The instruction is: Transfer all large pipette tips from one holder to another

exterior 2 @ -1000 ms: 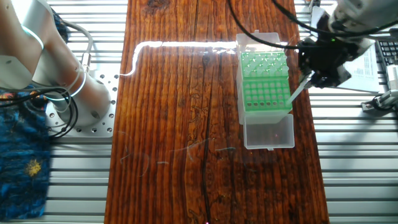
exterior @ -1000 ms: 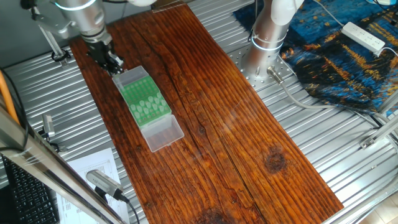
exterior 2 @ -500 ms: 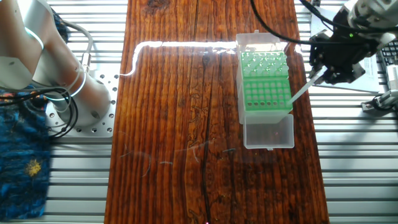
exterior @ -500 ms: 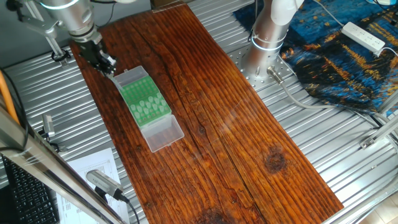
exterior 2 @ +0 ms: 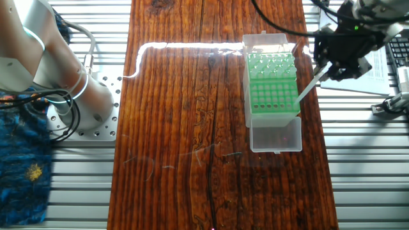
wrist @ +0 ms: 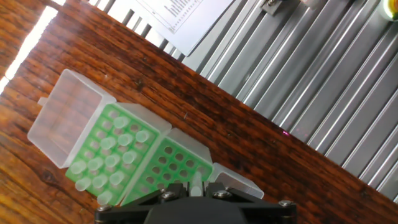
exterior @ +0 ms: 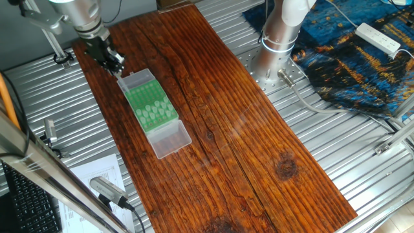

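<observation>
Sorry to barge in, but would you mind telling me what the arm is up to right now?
The robot's hand is shut on one large pipette tip and holds it tilted above the side of the green rack, which sits in a clear box on the wooden table. One half of the rack holds a cluster of tips; the other half's holes look empty. The held tip is not yet seated.

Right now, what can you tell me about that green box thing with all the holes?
The green rack is a plastic block with a grid of round holes, sitting inside a clear case whose lids are flipped open at both ends. It lies flat on the wooden board, near one long edge. One part holds whitish pipette tips standing upright; the other holes look empty. The gripper hovers beside it, holding one tip slanted over its edge.
</observation>
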Available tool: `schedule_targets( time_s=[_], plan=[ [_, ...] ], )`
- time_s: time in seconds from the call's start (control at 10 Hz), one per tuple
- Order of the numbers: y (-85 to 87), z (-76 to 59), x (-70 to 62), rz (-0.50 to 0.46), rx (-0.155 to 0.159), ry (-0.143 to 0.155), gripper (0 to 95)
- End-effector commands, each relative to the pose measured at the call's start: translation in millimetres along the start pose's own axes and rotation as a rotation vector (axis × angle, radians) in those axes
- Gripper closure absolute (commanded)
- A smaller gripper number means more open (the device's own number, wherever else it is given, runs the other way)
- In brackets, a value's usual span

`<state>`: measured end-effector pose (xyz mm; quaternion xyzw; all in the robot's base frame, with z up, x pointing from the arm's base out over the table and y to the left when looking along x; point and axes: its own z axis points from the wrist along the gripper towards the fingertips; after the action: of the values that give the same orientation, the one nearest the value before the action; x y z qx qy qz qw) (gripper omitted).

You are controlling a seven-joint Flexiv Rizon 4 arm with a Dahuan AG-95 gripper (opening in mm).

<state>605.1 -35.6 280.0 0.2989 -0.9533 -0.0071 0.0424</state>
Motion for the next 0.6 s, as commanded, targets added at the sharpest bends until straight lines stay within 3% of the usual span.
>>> schedule_targets(
  time_s=[0.1, 0.6],
  plan=[
    [3.2, -3.8, 1.9, -0.009, 0.005, 0.003, 95.0],
    [17.3, -27.5, -4.4, -0.019, 0.004, 0.007, 95.0]
  ],
)
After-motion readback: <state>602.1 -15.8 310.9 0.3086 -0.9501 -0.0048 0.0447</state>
